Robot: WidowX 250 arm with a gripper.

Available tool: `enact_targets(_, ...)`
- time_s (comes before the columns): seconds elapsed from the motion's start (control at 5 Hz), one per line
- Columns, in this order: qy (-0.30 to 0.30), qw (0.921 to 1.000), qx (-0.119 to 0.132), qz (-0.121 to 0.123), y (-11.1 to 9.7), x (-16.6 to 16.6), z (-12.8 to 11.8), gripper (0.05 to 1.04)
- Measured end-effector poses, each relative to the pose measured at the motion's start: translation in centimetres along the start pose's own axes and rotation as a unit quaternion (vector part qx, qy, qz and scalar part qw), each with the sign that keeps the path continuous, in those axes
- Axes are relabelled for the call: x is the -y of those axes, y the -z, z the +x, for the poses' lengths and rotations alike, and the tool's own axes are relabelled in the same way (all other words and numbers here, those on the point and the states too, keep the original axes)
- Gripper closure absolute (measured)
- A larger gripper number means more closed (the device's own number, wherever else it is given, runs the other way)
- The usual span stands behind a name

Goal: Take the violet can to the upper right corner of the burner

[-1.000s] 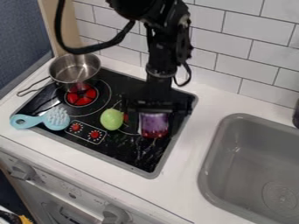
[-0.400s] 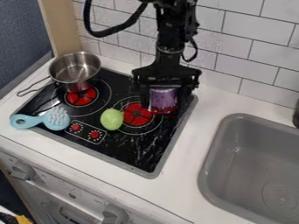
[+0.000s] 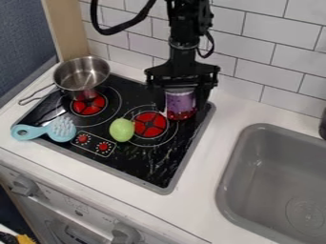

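On your left, light-blue plastic brush (image 3: 62, 129); above it, silver metal pot (image 3: 81, 76) on black stovetop (image 3: 137, 167). Next, pale-green oval object (image 3: 121, 130). Then black two-finger gripper (image 3: 181, 106), jaws closed around violet cylindrical can (image 3: 180, 101), near stovetop's upper right corner. Far right, grey sink (image 3: 270, 167).

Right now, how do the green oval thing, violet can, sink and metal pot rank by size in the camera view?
Largest to smallest, as they look:
Sink, though partly cut off
Metal pot
Violet can
Green oval thing
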State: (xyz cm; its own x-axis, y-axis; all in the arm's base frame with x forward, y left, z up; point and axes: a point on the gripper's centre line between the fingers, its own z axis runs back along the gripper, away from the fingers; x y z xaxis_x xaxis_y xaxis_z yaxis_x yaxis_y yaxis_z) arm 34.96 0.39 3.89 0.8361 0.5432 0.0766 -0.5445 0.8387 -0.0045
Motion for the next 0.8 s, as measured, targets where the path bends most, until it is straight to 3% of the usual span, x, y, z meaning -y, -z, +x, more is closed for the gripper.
enact_targets(0.2, 0.021, 0.9991, -0.037, -0.002, 0.3, -0.6, -1.5, 0.084)
enact_targets(0.4, 0.039, 0.9985, -0.038, -0.009, -1.4, -1.5, -3.0, 0.084)
enact_targets(0.6, 0.042, 0.9986, -0.022, -0.022, -3.5, -1.8, -3.5, 0.084)
enact_targets(0.8, 0.043, 0.9972, 0.014, -0.058, -5.8, -2.5, -2.8, 0.084)
